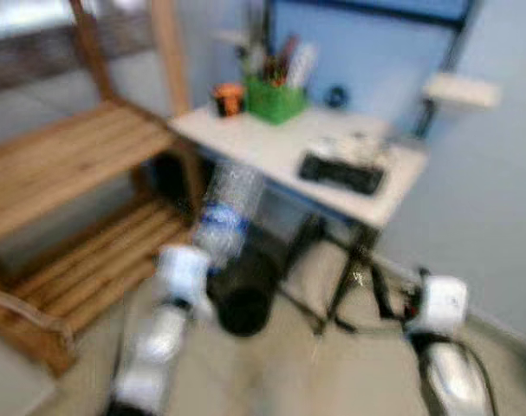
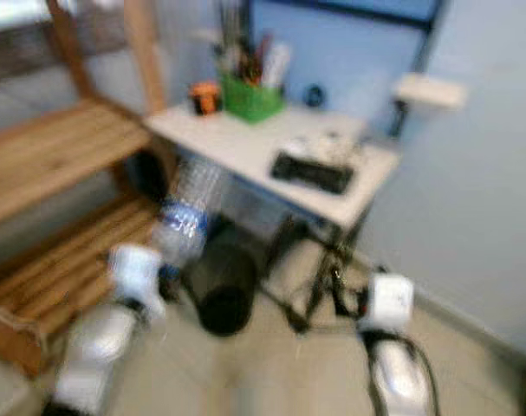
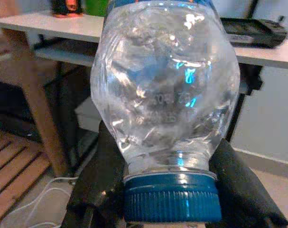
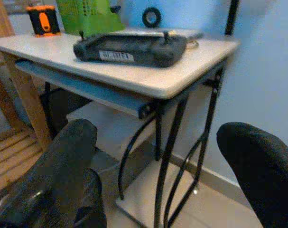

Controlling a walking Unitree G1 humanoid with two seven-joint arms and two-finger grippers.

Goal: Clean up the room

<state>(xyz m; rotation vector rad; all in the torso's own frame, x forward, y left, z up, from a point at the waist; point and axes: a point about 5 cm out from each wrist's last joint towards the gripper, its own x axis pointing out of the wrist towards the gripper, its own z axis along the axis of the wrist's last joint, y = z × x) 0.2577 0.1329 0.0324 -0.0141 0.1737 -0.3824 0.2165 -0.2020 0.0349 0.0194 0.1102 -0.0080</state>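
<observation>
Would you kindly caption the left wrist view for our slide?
Left gripper clamps a clear plastic bottle, blue cap nearest the camera, before a white desk.

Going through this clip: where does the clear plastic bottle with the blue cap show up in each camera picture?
Left eye view: plastic bottle left of centre, held up by the left hand above the black bin.
Right eye view: bottle left of centre, beside the white desk.
Left wrist view: bottle close up, blue cap nearest.
Right wrist view: the bottle is not in it.
Shared landmark: the black controller on the desk.
</observation>
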